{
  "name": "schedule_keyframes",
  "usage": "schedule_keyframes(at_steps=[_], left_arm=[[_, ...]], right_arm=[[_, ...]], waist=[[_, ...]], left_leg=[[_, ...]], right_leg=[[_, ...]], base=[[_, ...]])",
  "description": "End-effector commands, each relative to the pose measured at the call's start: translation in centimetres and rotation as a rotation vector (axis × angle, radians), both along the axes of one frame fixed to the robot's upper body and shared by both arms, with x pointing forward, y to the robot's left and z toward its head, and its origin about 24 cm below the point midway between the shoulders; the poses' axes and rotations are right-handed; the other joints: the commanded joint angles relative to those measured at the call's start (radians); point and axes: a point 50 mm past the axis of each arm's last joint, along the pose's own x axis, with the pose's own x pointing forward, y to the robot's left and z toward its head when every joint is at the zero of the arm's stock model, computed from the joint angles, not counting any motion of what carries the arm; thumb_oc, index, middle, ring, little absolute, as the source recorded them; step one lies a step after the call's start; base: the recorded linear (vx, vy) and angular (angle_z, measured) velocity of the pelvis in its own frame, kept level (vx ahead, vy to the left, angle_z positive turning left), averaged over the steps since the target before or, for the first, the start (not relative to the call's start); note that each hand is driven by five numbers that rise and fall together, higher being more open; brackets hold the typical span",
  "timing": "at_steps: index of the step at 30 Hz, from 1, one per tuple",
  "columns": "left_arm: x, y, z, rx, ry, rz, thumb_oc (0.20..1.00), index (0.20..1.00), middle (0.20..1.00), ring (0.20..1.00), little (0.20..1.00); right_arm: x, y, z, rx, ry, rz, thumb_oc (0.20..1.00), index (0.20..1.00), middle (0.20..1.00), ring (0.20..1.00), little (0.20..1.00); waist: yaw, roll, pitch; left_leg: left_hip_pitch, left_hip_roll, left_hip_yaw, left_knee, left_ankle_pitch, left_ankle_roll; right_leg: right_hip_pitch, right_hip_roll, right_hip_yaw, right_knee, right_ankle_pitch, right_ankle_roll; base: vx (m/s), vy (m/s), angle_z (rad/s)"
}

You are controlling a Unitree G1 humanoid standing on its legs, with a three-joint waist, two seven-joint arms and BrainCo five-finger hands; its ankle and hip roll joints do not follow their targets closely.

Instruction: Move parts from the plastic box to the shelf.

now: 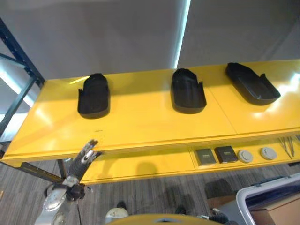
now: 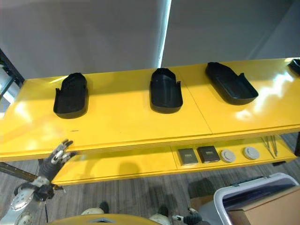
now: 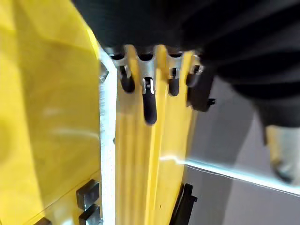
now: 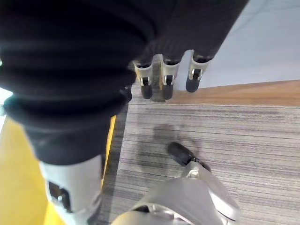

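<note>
Three black moulded parts lie on top of the yellow shelf (image 1: 140,122): one at the left (image 1: 93,96), one in the middle (image 1: 187,91), one at the right (image 1: 251,83). Another dark part (image 2: 295,65) peeks in at the far right edge. My left hand (image 1: 86,157) hovers at the shelf's front edge, lower left, its fingers (image 3: 149,101) straight and empty. Over the striped floor hangs my right hand (image 4: 164,79), fingers relaxed, holding nothing. The plastic box (image 1: 243,201), white-rimmed, stands at the lower right.
On the lower board lie two dark square blocks (image 1: 205,156), two round grey discs (image 1: 245,156) and thin metal tools (image 1: 287,145). A dark blue rack upright (image 1: 18,61) stands at the left. A brown carton (image 2: 267,211) sits in the box.
</note>
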Motion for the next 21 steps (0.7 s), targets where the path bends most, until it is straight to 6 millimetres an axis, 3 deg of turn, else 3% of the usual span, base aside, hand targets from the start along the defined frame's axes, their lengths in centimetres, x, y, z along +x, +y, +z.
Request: schedule_keyframes(at_steps=[1, 5, 9, 11, 13, 14, 16, 20, 21], left_arm=[[-2.3, 0.9, -2.6, 0.054, 0.154, -0.009, 1.000, 1.000, 1.000, 1.000, 1.000], [-4.4, 1.7, -4.8, 0.121, 0.237, 0.014, 1.000, 1.000, 1.000, 1.000, 1.000], [-3.9, 1.4, -3.9, 0.087, 0.149, -0.030, 1.000, 1.000, 1.000, 1.000, 1.000], [-2.9, 0.7, -2.9, 0.177, 0.077, -0.141, 1.000, 1.000, 1.000, 1.000, 1.000], [-1.6, 0.3, -1.5, 0.122, -0.019, -0.160, 1.000, 1.000, 1.000, 1.000, 1.000], [0.2, -0.2, 1.2, 0.045, -0.160, -0.169, 1.000, 1.000, 1.000, 1.000, 1.000], [1.3, -1.2, 3.4, -0.049, -0.272, -0.254, 1.000, 1.000, 1.000, 1.000, 1.000], [2.7, -3.4, 5.8, -0.189, -0.353, -0.462, 1.000, 1.000, 1.000, 1.000, 1.000], [2.8, -4.4, 6.1, -0.262, -0.324, -0.601, 1.000, 1.000, 1.000, 1.000, 1.000]], right_arm=[[1.6, -0.4, 0.3, -0.004, -0.048, 0.005, 1.000, 1.000, 1.000, 1.000, 1.000], [1.9, -0.6, 0.3, -0.003, -0.045, -0.012, 1.000, 1.000, 1.000, 1.000, 1.000], [1.6, -0.7, 0.2, 0.000, -0.023, 0.001, 1.000, 1.000, 1.000, 1.000, 1.000], [1.3, -0.6, 0.1, 0.001, -0.013, -0.001, 1.000, 1.000, 1.000, 1.000, 1.000], [1.1, -0.5, -0.1, -0.001, -0.005, 0.006, 1.000, 1.000, 1.000, 1.000, 1.000], [0.9, -0.4, -0.2, -0.006, 0.000, 0.010, 1.000, 1.000, 1.000, 1.000, 1.000], [0.5, -0.1, -0.3, -0.008, 0.007, 0.011, 1.000, 1.000, 1.000, 1.000, 1.000], [0.3, -0.2, -0.5, -0.026, 0.018, 0.033, 1.000, 1.000, 1.000, 1.000, 1.000], [0.5, -0.2, -0.5, -0.031, 0.019, 0.044, 1.000, 1.000, 1.000, 1.000, 1.000]], waist=[[0.012, -0.027, 0.028], [0.017, -0.027, 0.023], [0.014, -0.029, 0.017], [0.012, -0.030, 0.015], [0.008, -0.030, 0.016], [0.005, -0.028, 0.012], [0.003, -0.030, 0.011], [-0.006, -0.025, 0.006], [-0.012, -0.021, 0.003]], left_leg=[[-0.046, 0.021, 0.004, 0.084, -0.031, 0.019], [-0.044, 0.019, -0.001, 0.074, -0.028, 0.018], [-0.037, 0.018, 0.000, 0.063, -0.027, 0.021], [-0.035, 0.018, 0.000, 0.062, -0.027, 0.022], [-0.033, 0.017, -0.002, 0.058, -0.026, 0.021], [-0.028, 0.018, 0.004, 0.048, -0.024, 0.020], [-0.024, 0.016, 0.002, 0.047, -0.025, 0.024], [-0.027, 0.018, 0.005, 0.045, -0.024, 0.024], [-0.029, 0.020, 0.010, 0.046, -0.023, 0.022]], right_leg=[[0.001, -0.031, 0.031, 0.064, -0.054, 0.027], [0.000, -0.028, 0.029, 0.060, -0.052, 0.025], [-0.001, -0.025, 0.034, 0.057, -0.050, 0.025], [-0.003, -0.024, 0.037, 0.059, -0.049, 0.023], [-0.003, -0.021, 0.040, 0.061, -0.052, 0.021], [-0.002, -0.021, 0.037, 0.055, -0.049, 0.022], [0.000, -0.019, 0.042, 0.054, -0.047, 0.020], [-0.005, -0.019, 0.050, 0.051, -0.042, 0.021], [-0.009, -0.020, 0.053, 0.051, -0.041, 0.023]], base=[[-0.05, 0.003, 0.03], [-0.01, 0.000, 0.00], [0.00, 0.000, 0.00], [0.00, 0.000, 0.00], [0.00, 0.000, 0.00], [0.00, 0.000, 0.00], [0.00, 0.000, 0.00], [0.00, 0.000, 0.00], [-0.01, 0.019, -0.04]])
